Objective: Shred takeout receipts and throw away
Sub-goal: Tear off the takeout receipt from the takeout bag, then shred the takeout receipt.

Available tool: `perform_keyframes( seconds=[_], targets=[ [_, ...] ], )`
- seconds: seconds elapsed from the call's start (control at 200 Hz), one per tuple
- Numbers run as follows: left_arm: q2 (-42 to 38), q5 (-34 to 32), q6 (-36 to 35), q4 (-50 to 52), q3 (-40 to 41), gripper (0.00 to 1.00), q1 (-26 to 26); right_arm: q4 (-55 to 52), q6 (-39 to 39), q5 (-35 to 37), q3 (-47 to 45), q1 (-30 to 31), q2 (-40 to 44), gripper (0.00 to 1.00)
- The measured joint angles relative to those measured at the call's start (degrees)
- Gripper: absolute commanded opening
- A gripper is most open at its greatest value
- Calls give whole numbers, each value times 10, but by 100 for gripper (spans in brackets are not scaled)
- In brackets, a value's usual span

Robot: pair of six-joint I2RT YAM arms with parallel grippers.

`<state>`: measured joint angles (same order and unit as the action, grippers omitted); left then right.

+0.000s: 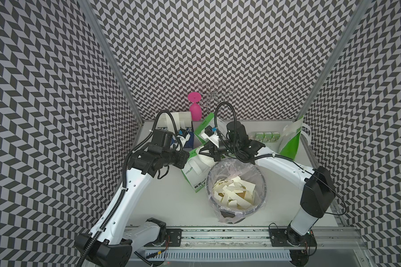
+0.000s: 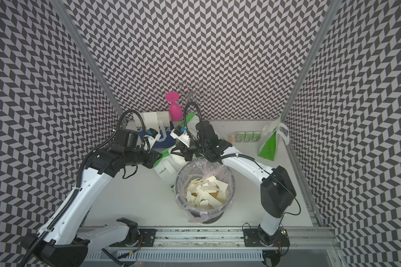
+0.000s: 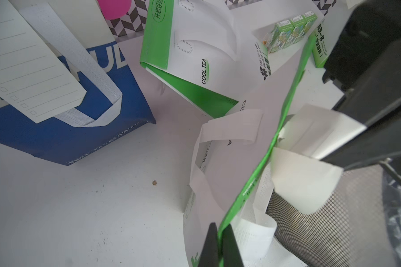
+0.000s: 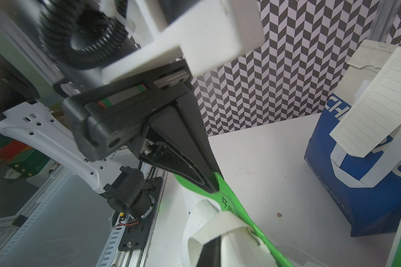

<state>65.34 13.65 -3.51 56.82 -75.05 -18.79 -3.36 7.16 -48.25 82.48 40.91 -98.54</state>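
Note:
A cream takeout receipt (image 3: 310, 138) folds over the green rim of a green-and-white bag (image 1: 192, 172) beside the bin. My right gripper (image 4: 218, 245) is shut on this slip, which curls round its finger. My left gripper (image 3: 220, 233) is shut on the bag's green rim, a short way along from the slip. In both top views the two grippers (image 1: 214, 157) (image 2: 156, 159) meet over the bag. Another lined cream receipt (image 4: 375, 104) hangs on the blue bag (image 3: 90, 138). Several torn cream scraps (image 1: 232, 191) lie in the bin.
The mesh bin (image 1: 263, 191), lined with clear plastic, stands in front of the held bag. A second green-and-white bag (image 1: 206, 127) leans behind, and a third (image 1: 292, 141) stands at the right. Green cartons (image 1: 266, 136), a pink goblet (image 1: 195, 108) and a wire rack (image 1: 214, 92) sit at the back.

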Motion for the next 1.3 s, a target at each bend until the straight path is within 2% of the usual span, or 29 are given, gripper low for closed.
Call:
perform_keyframes(
  seconds=[0.21, 0.491, 0.651, 0.751, 0.931, 1.121, 1.212, 1.297],
  targets=[
    [3, -7, 2, -2, -1, 0, -3, 50, -24, -7, -39, -13, 28, 0],
    [14, -26, 4, -3, -8, 0, 3, 142, -44, -24, -40, -41, 89, 0],
    [14, -11, 2, 3, -16, 36, 3, 155, -37, -13, -48, -42, 94, 0],
    [15, 1, -3, 7, -33, 51, 3, 154, -33, -1, -62, -42, 100, 0],
    [15, 33, -18, 6, -85, 59, 3, 153, -26, 24, -88, -42, 139, 0],
    [-5, 126, -28, -40, -129, 66, -2, 168, -38, 33, -115, -42, 214, 0],
    [-27, 179, -21, -90, -130, 67, -23, 184, -53, 35, -133, -42, 250, 0],
    [-41, 217, -10, -145, -129, 67, -67, 193, -71, 35, -152, -42, 281, 0]
  ],
)
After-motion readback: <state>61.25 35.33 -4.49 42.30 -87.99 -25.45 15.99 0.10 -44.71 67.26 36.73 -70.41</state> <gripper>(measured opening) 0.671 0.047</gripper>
